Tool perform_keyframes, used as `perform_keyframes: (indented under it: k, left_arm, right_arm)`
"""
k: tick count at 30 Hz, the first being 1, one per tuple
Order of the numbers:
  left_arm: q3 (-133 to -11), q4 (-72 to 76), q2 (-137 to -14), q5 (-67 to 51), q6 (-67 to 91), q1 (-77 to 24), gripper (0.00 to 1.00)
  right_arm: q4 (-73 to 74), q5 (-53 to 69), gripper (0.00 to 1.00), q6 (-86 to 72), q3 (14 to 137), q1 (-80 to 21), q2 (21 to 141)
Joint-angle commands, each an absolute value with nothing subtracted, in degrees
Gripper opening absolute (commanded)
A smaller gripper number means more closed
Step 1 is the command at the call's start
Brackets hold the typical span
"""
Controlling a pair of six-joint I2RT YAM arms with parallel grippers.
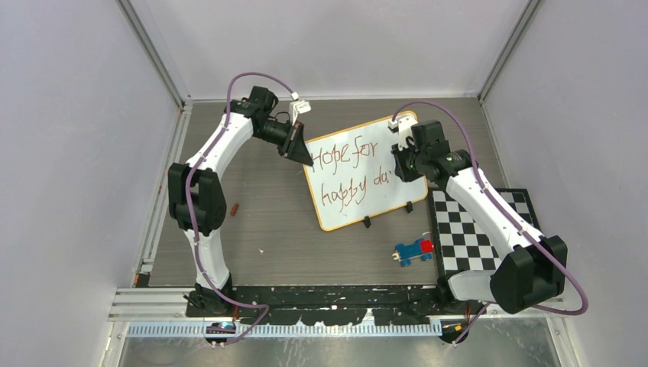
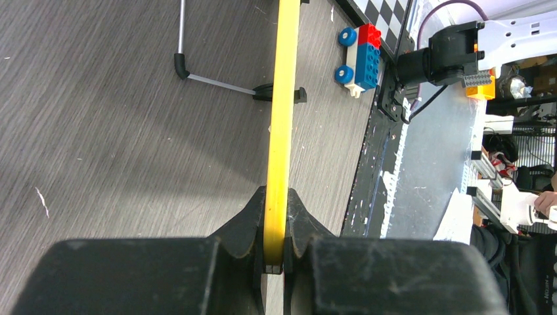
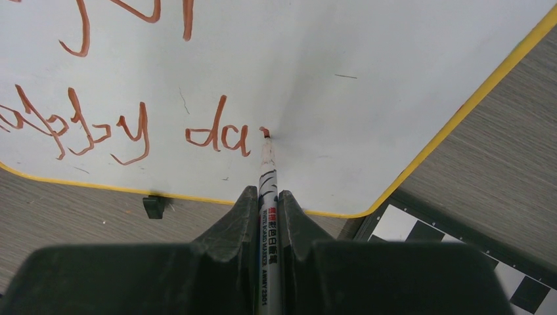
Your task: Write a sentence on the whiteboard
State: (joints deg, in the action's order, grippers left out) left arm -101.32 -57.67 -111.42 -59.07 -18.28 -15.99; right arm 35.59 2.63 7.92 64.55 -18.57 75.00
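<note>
The right claw is clamped on a marker, tip touching the whiteboard just after "da" — the sentence is mid-word. The left claw pinches its yellow rim, steadying it on the table. Next, probably — a "y", pressed lightly.

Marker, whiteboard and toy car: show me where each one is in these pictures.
Marker (image 3: 268, 190): right wrist view, on its printed barrel.
Whiteboard (image 1: 367, 211): top view, on the bare white below the writing.
Toy car (image 1: 410, 251): top view, on its blue body.
</note>
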Motion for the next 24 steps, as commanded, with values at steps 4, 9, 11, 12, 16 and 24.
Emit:
perform_keyframes:
  k: [4,9,11,12,16,24]
  left_arm:
    - [-100.69,-56.18,-110.0,-54.67,-20.6,-15.73,0.0]
    - [-100.72,-56.15,-110.1,-54.81,-20.53,-15.78,0.0]
    - [-100.72,-56.16,-109.98,-54.76,-20.54,-15.73,0.0]
    - [-100.72,-56.2,-110.02,-54.76,-20.54,-15.73,0.0]
    - [-100.59,-56.16,-109.9,-54.67,-20.62,-15.73,0.0]
    - [-100.57,-56.17,-109.96,-54.58,-20.61,-15.72,0.0]
  right_arm:
    - [33.31,2.29,0.0,8.61,62.18,-18.19,73.86]
    - [33.54,1.19,0.0,9.38,64.19,-17.97,74.06]
    - [33.68,0.93,0.0,9.61,65.31,-17.76,74.33]
    - [33.66,0.84,0.0,9.66,65.85,-17.64,74.42]
    - [33.67,0.69,0.0,9.91,67.57,-17.36,75.07]
    - [33.9,1.02,0.0,10.09,68.06,-17.09,75.45]
